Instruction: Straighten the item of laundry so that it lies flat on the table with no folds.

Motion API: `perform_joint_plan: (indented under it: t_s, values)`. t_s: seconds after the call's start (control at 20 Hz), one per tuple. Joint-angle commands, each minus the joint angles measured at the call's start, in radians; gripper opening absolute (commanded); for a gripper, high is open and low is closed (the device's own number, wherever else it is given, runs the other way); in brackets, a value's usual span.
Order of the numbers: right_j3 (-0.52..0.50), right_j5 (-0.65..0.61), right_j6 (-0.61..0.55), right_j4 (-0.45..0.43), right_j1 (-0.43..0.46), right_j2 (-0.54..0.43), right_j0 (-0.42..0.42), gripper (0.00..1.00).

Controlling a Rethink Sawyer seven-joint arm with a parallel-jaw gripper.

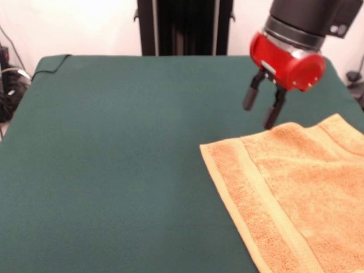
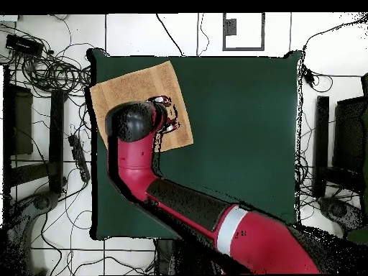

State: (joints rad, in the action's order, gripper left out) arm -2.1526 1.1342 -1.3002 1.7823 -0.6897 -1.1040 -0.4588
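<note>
The towel (image 1: 296, 199) lay at the lower right of the front view on the green table (image 1: 114, 159), 1 border band showing. High above the towel, near its left edge, the gripper (image 1: 263, 108) hung with 2 fingers spread, holding nothing.

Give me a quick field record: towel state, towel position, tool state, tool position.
towel state: towel mostly spread, a fold near its far edge
towel position: at a corner of the table, running out of the front view
tool state: tool open, holding nothing
tool position: high above the towel, near its left edge, not gripping it
</note>
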Motion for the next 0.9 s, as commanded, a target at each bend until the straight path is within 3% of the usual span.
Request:
perform_joint_plan:
  t_s: [0.05,0.3,0.6,0.9]
  values:
    - [-0.026,-0.133,-0.223,0.004,0.11,0.146,0.041,1.0]
    - [-0.037,-0.175,-0.214,0.038,0.12,0.166,0.04,1.0]
    - [-0.058,-0.236,-0.187,0.153,0.112,0.122,0.001,1.0]
    - [-0.053,-0.286,-0.22,0.068,0.151,0.19,0.025,1.0]
